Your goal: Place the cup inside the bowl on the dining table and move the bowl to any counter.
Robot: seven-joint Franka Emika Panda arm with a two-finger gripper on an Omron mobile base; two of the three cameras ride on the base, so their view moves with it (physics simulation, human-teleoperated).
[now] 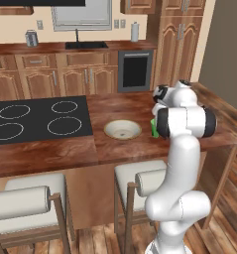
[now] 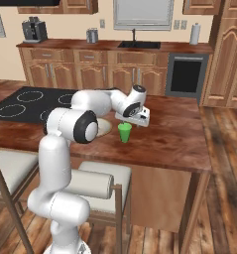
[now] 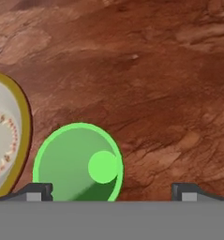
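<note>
In the left base view, the bowl (image 1: 122, 130) is sitting on the reddish-brown desk (image 1: 120, 106), just at 3 o'clock of the black cooktop (image 1: 38, 119). The cup (image 1: 153, 127) is standing at 3 o'clock of the bowl, near it but apart, and the white arm (image 1: 182, 149) is covering most of it, so only a green strip is showing. Two stools with white cushions (image 1: 33, 201) are standing at 6 o'clock of the desk. The wall counter (image 1: 55, 48) with a sink is running behind, at 12 o'clock.

In the right base view, the cup (image 2: 124, 132) is standing upright on the desk (image 2: 174, 134). The gripper (image 2: 132, 120) is hanging just above the cup, and it is not touching it as far as I can tell. The bowl (image 2: 104, 127) is lying at 9 o'clock of the cup, partly hidden behind the arm.

In the hand view, the camera is looking down into the cup (image 3: 78, 161), which is empty. The two fingers (image 3: 38, 191) are standing wide apart at the bottom edge and they are holding nothing; the cup is lying close to the one at 9 o'clock. The tan rim of the bowl (image 3: 23, 122) is showing at 9 o'clock of the cup, apart from it
</note>
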